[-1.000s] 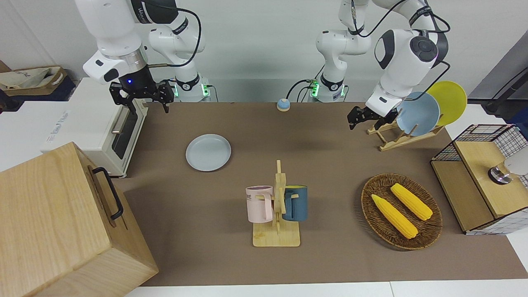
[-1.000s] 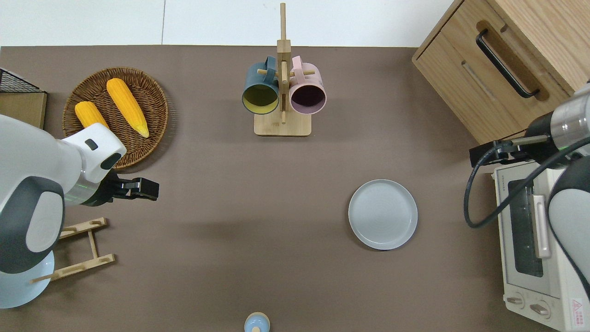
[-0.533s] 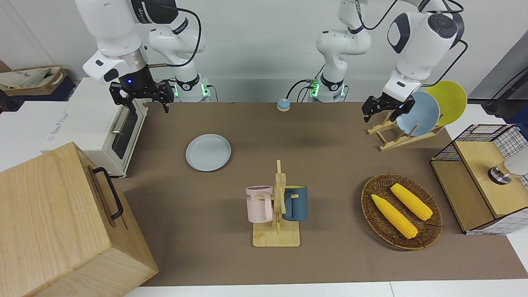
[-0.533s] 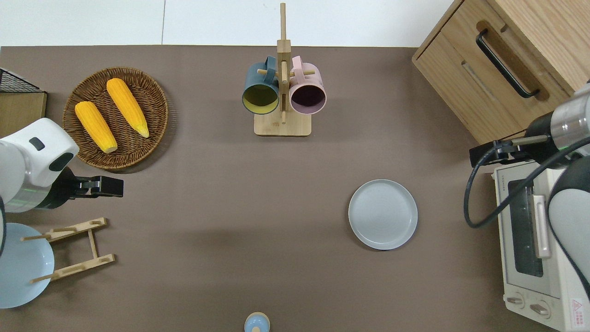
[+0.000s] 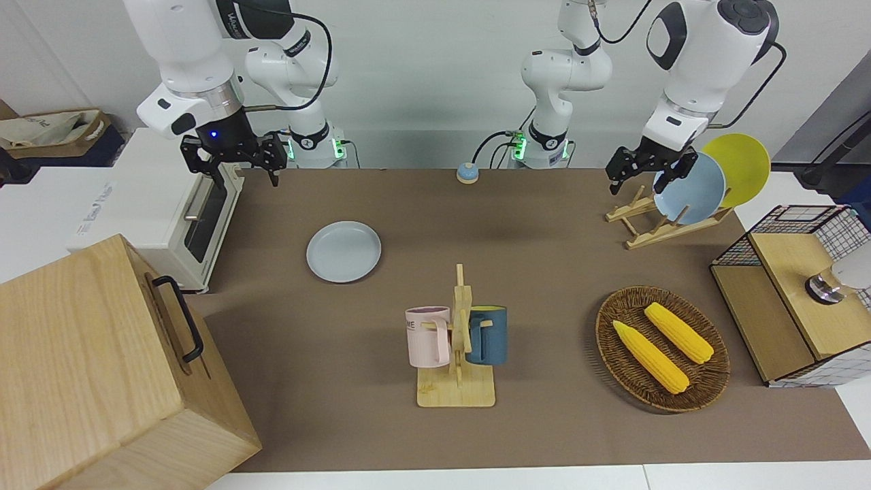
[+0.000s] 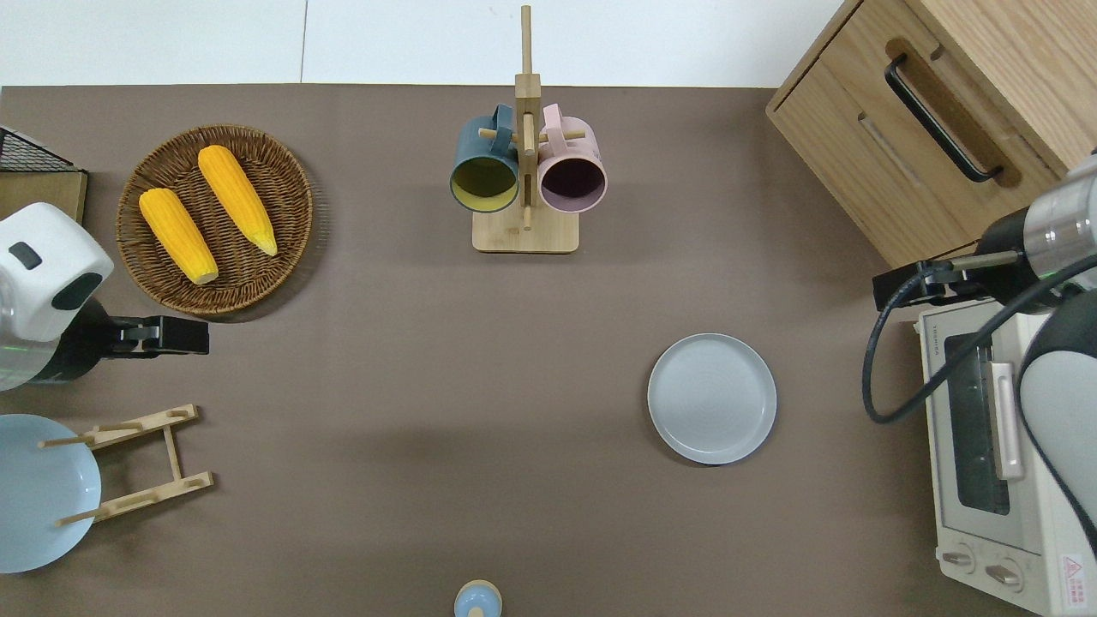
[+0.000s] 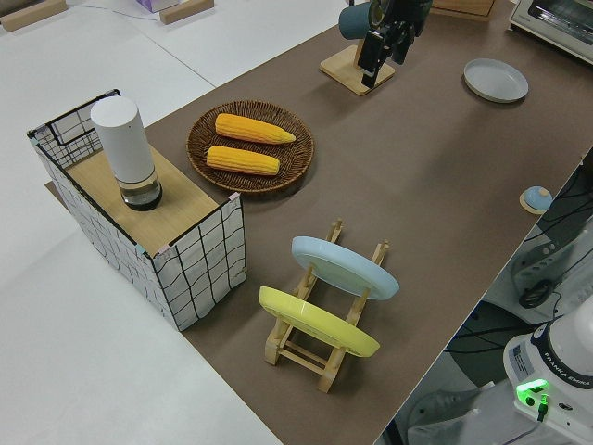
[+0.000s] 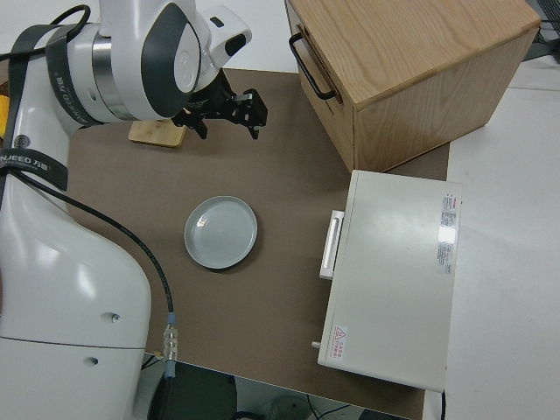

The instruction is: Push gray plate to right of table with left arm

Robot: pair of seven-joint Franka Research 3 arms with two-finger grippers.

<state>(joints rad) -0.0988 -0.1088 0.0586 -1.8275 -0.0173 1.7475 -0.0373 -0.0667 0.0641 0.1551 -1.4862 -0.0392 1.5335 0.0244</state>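
My left gripper (image 6: pixel 193 335) is pulling back toward its own end of the desk (image 6: pixel 411 360), fingers spread apart (holding nothing); the gray plate (image 6: pixel 712 398) is lying unmoved near the toaster oven (image 6: pixel 994 480). Right arm parked.

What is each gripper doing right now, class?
Left gripper: empty, open or shut cannot be told.
Right gripper: open, holding nothing, arm parked.

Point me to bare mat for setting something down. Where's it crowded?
Biggest bare patch: between the gray plate, mug stand, corn basket and plate rack. Also bare: the strip nearer the robots around the bell. Crowded: by the toaster oven and wooden box.
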